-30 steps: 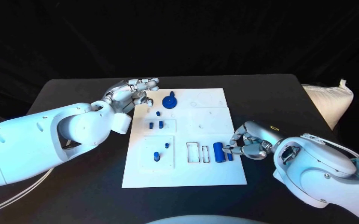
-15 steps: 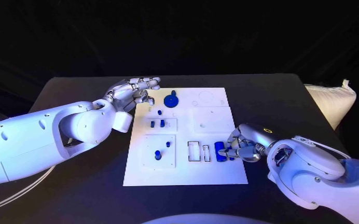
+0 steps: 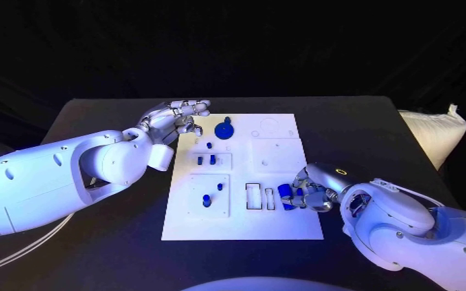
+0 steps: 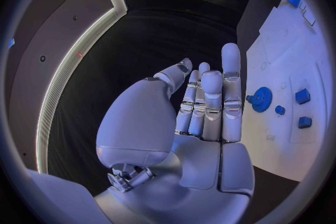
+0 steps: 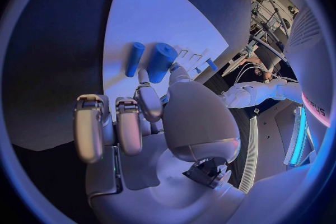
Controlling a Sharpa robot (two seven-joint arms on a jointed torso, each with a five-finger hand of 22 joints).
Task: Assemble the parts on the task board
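Task board flat at the middle of the black table; white plate with shallow recesses and small blue parts across it. Blue gear near the far end, beside the left hand; small blue pegs in the recess nearer the middle; another blue piece in the near-left recess. Left hand over the board's far-left corner, fingers straight and close together, nothing in them; wrist view shows the bare palm with the gear to the right of the fingers. Right hand at the board's near-right edge, fingers curled in around the thick blue cylinder; wrist view shows that cylinder at the fingertips with a thinner blue rod just beside it; whether the cylinder is actually gripped, cannot tell.
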